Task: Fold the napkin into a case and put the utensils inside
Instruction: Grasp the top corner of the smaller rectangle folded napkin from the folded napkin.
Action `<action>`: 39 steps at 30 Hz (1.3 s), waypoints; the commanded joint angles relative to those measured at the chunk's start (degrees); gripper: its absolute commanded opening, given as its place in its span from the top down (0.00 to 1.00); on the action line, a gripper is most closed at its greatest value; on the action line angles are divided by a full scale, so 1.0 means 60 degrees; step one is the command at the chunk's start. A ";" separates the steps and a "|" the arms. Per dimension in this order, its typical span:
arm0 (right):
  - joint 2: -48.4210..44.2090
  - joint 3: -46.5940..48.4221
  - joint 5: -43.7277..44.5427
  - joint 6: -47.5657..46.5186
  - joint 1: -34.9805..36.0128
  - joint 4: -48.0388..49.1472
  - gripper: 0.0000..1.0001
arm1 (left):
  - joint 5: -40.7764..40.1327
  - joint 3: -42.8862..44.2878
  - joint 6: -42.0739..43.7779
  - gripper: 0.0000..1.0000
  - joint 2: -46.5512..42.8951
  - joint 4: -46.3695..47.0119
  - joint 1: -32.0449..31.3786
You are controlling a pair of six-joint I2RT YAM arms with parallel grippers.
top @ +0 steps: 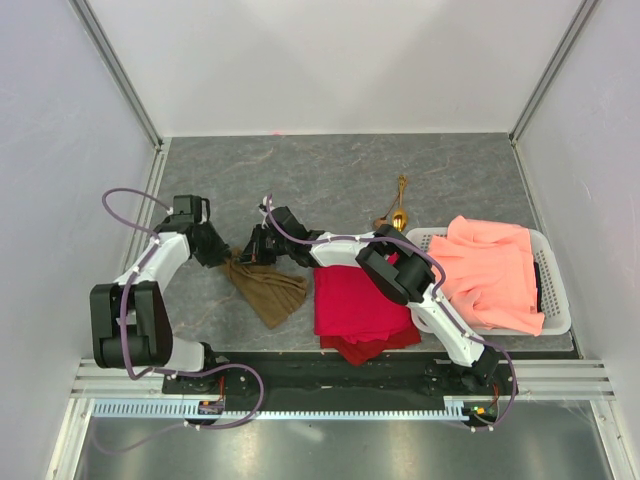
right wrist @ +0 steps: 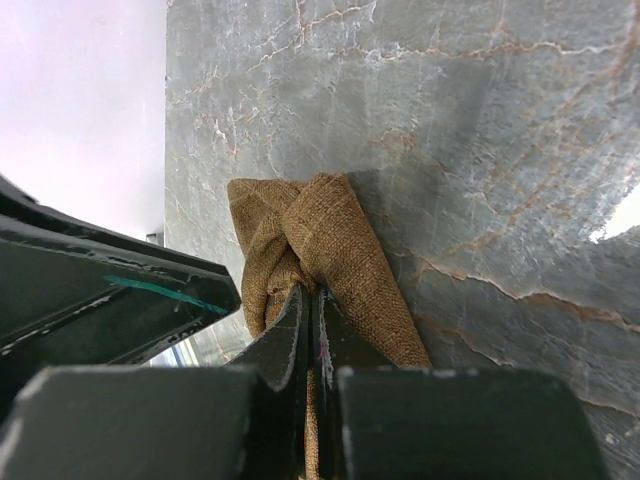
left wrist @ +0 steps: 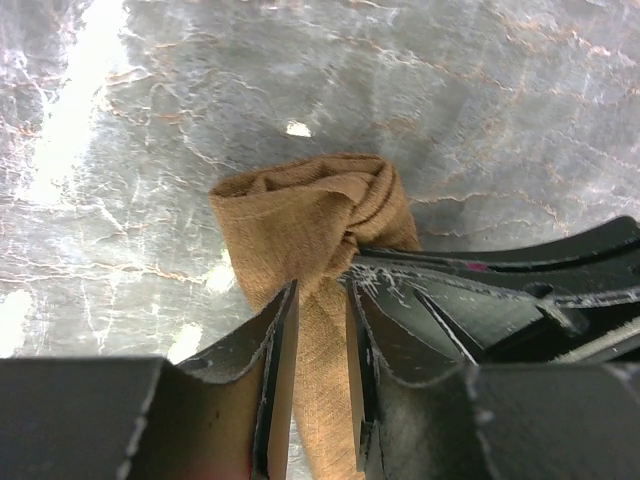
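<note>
Olive-brown napkin (top: pixel 270 292) lies bunched on the grey table (top: pixel 330 175), just left of the red cloth (top: pixel 355 300). Left gripper (left wrist: pixel 320 300) is closing on a gathered strand of it; right gripper (right wrist: pixel 308 300) pinches the adjoining fold, jaws almost together. Gold utensils (top: pixel 397 213) lie close together

napkin (left wrist: pixel 300 220) = coarse matt woven cloth; utensils (top: pixel 397 215) shiny gold metal; table (top: pixel 320 170) glossy, marbled; basket (top: pixel 425 238) wht plastic.

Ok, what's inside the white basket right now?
A crumpled salmon-orange cloth fills the white basket. It covers nearly the whole floor, so anything beneath it cannot be seen. The gold utensils lie outside, on the table by its far left corner.
</note>
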 commanded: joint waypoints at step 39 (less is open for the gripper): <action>-0.0252 0.2168 0.0228 -0.2696 0.0825 -0.3195 1.00 | 0.0815 0.0092 0.0175 0.98 0.0095 0.0242 -0.0482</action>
